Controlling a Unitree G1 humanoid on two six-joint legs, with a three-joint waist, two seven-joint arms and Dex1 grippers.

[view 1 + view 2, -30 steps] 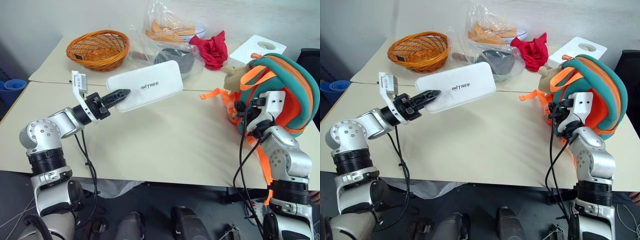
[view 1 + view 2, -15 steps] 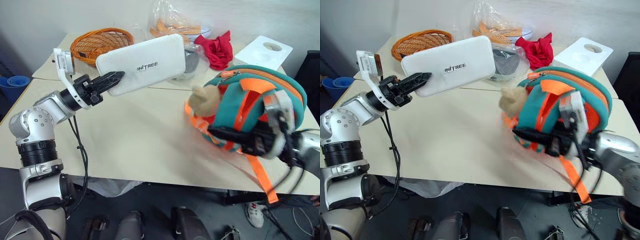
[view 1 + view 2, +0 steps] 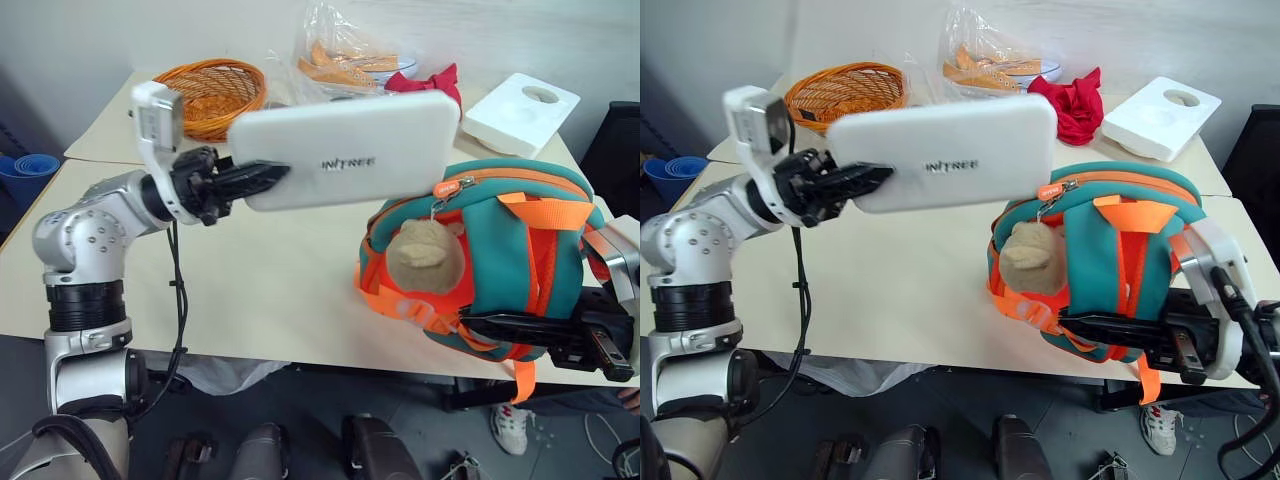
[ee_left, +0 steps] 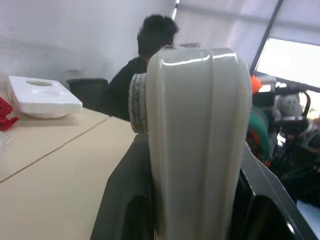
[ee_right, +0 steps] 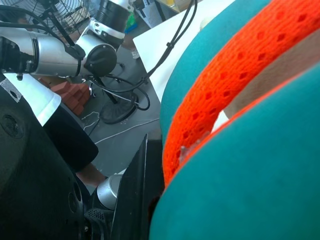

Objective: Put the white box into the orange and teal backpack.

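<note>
Overhead, slim white box [image 3: 350, 148], lettering possibly "INITREE"

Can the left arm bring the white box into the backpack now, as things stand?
Probably yes: the white box hangs just above the backpack, and its zipper looks open.

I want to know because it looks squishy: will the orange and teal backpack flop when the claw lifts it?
Probably a bit. The orange and teal backpack looks soft and padded, with straps dangling, yet keeps its rounded shape in the right claw. It likely is light.
</note>
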